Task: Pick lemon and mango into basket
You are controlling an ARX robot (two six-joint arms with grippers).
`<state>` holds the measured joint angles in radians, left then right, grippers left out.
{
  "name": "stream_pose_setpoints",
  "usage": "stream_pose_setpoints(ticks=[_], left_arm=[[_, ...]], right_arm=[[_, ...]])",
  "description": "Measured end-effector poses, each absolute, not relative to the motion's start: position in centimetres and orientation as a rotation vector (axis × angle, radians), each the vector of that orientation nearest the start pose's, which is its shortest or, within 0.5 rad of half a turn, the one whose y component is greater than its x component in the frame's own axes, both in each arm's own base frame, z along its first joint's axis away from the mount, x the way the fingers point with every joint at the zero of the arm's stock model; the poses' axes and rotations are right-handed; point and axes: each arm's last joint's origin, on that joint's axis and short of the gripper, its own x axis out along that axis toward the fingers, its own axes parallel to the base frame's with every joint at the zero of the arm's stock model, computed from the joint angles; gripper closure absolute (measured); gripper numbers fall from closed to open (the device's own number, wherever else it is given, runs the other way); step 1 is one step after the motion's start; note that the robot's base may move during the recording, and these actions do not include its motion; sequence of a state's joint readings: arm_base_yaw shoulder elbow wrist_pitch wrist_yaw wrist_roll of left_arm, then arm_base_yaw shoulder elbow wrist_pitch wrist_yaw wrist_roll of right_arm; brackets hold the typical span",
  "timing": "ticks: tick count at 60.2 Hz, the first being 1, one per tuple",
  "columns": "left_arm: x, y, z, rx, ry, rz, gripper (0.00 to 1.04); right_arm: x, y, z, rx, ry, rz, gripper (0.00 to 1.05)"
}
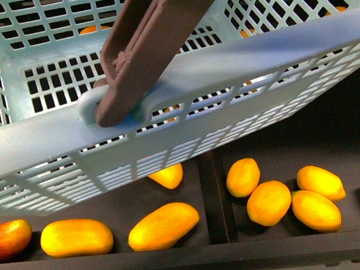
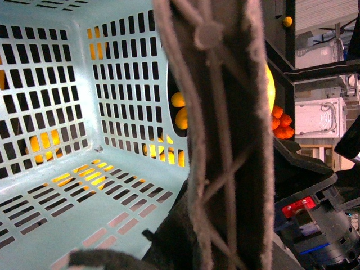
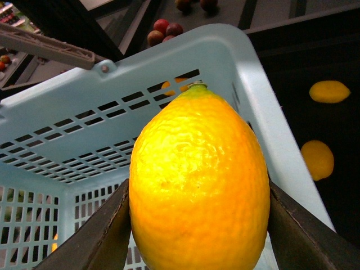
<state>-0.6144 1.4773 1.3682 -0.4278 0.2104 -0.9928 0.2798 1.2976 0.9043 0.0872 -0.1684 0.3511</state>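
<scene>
Two dark fingers [image 3: 98,242] of your right claw [image 3: 199,230] pinch the dimpled oval lemon [image 3: 199,180] above the slotted teal basket [image 3: 56,107]; whether your left claw [image 2: 236,225] grips the brown handle [image 2: 225,112] is unclear.

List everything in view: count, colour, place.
basket: one, light teal, tilted above the shelf, nothing seen inside.
handle: one, brown, raised across the basket.
lemon: one, bright yellow, held above the basket.
mango: one, red, shelf's left end.
yellow mangoes: three, yellow-orange, beside the red one.
small yellow fruits: at least five, shelf's right section.
right gripper: shut on the lemon.
left gripper: dark parts beside the handle; grip unclear.
</scene>
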Motion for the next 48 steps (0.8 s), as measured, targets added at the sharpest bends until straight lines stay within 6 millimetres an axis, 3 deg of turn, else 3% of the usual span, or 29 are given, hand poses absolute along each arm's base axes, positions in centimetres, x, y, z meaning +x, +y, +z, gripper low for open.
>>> stream_pose_setpoints(ticks=[3,20,34,42,48], left_arm=[[26.5,-19.4,35.0,-0.801,0.884,-0.463,0.99],[26.4,-19.4,35.0,-0.801,0.884,-0.463,0.99],[26.5,-19.4,34.7,-0.799,0.890,-0.454,0.99],[26.5,-19.4,34.7,-0.797,0.890,-0.456,0.99],[26.5,-19.3,34.7,-0.801,0.893,-0.458,0.99]], right_arm=[[27.6,8.9,29.0,0.319,0.389,0.399,0.47],[26.5,7.9,28.8,0.287,0.363,0.341,0.07],[24.8,4.6,30.1,0.295,0.266,0.183,0.09],[23.8,4.0,28.8,0.134,0.042,0.031,0.27],[22.5,3.3,27.0,0.074,0.002,0.007,0.41]])
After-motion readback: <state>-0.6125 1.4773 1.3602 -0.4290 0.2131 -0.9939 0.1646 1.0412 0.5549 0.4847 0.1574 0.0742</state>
